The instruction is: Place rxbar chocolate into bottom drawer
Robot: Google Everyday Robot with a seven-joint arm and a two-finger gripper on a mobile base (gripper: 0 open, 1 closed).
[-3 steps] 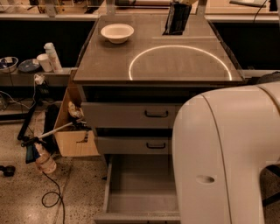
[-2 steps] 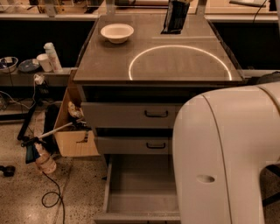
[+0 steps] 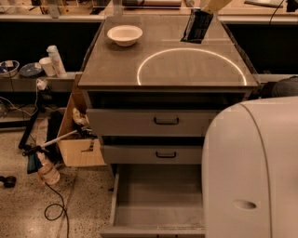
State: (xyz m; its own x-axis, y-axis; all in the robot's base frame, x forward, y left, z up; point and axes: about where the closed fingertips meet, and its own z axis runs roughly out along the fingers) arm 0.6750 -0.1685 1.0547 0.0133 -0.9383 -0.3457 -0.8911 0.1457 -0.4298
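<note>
One rxbar chocolate (image 3: 197, 27), a dark packet whose pale print is too small to read, hangs tilted above the far right part of the cabinet top (image 3: 111, 69). Its upper end is pinched in the pale gripper (image 3: 210, 5), which reaches in at the top edge of the view, and its lower end is well above the surface. The cabinet has three grey drawers. The top drawer (image 3: 125, 122) and the middle drawer (image 3: 130, 154) are pushed in and each has one black bar handle. The bottom drawer (image 3: 158, 195) is pulled out toward the camera with its plain grey floor bare. One bright ring of light (image 3: 191, 48) lies on the cabinet top just in front of the packet, and one white bowl (image 3: 124, 35) stands at the far left of the top, well apart from it. The robot's white body (image 3: 251, 172) fills the lower right and covers the right end of the open drawer. On the floor to the left are one cardboard box (image 3: 77, 151), one spray bottle (image 3: 45, 171) and one loop of black cable (image 3: 56, 213). No label anywhere is legible. Against the view 0.7 s ago, the packet sits slightly lower and further right, while the bowl and the three drawers are unchanged.
</note>
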